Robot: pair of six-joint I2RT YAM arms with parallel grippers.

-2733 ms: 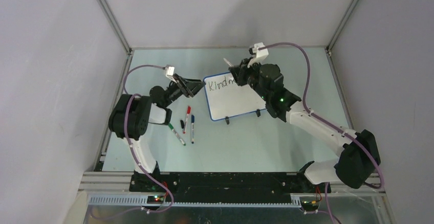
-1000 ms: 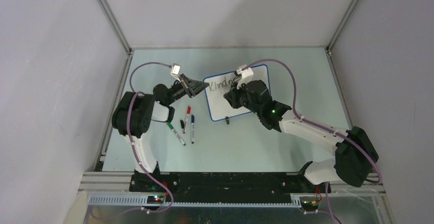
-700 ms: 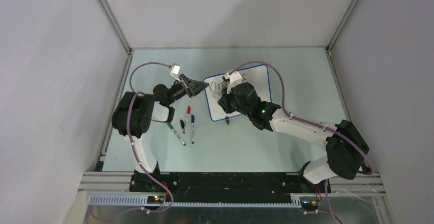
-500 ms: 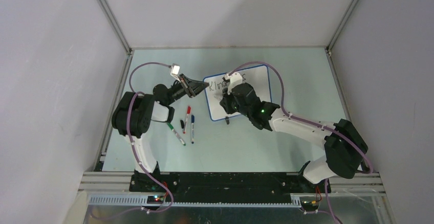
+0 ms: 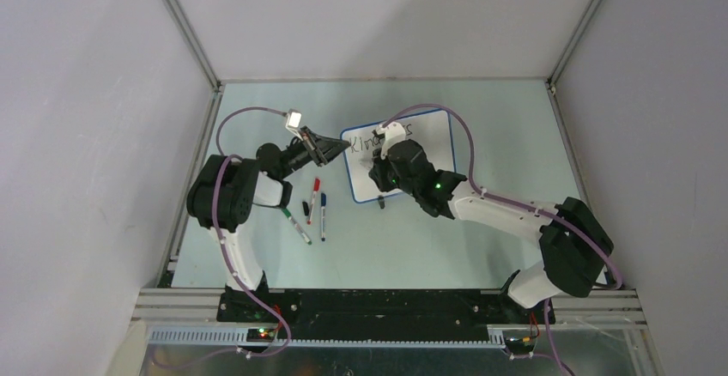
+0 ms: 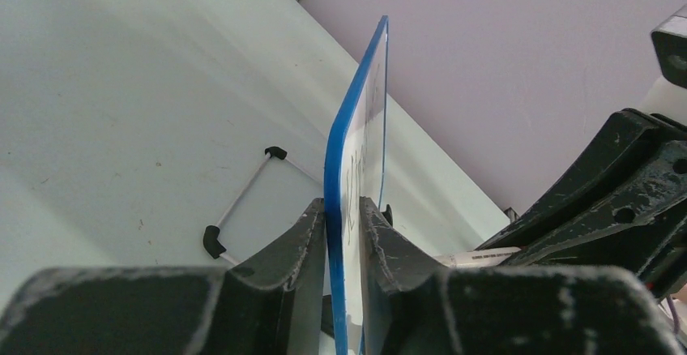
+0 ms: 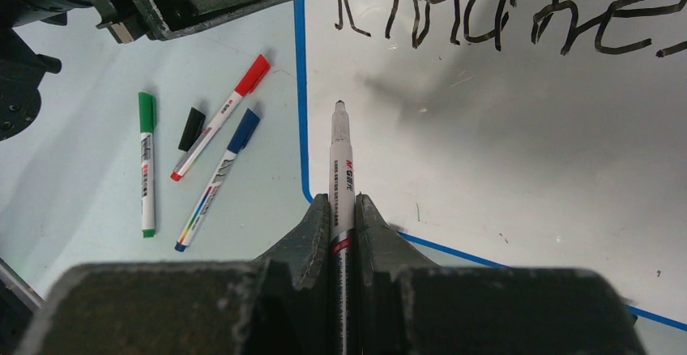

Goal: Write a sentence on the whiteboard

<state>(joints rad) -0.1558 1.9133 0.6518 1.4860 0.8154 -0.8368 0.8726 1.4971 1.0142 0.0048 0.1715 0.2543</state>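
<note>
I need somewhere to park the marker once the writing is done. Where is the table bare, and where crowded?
Bare: the table right of the whiteboard to the side wall, and the strip behind it. Crowded: left of the board, where the left gripper holds its edge near three markers and a cap.

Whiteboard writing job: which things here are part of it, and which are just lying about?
In use: whiteboard, its writing, uncapped marker in right gripper, left gripper on board's edge.
Lying about: red marker, blue marker, green marker, loose black cap.

Three markers [image 5: 314, 196], black cap [image 5: 306, 207] on table [image 5: 481, 239]
</note>
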